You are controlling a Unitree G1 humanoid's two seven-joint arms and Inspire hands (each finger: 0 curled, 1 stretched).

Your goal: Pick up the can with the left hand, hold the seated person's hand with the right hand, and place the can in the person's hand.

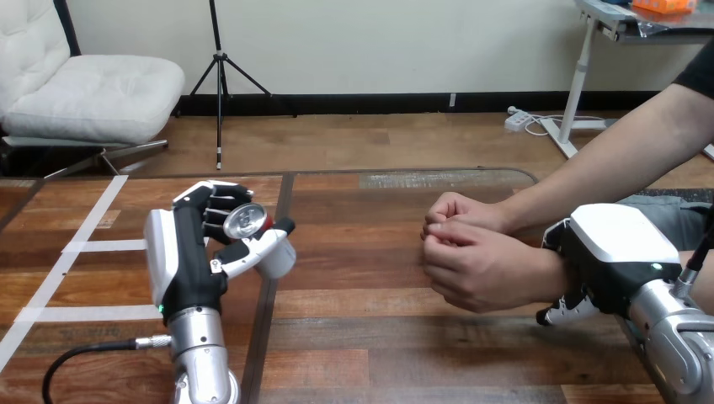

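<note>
left hand [189, 252]: raised over wooden table [379, 345], fingers curled round can [246, 221], silver top toward camera. right hand [610, 252]: clasps person's wrist [549, 278] at right; person's hands [467, 252] together.

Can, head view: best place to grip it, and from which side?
Its round side wall, from the side, as the left hand does now: fingers curled round the far side of the can, thumb across the near side. The smooth cylinder suits a wrap, and the silver top, tilted toward the camera, is left uncovered.
</note>
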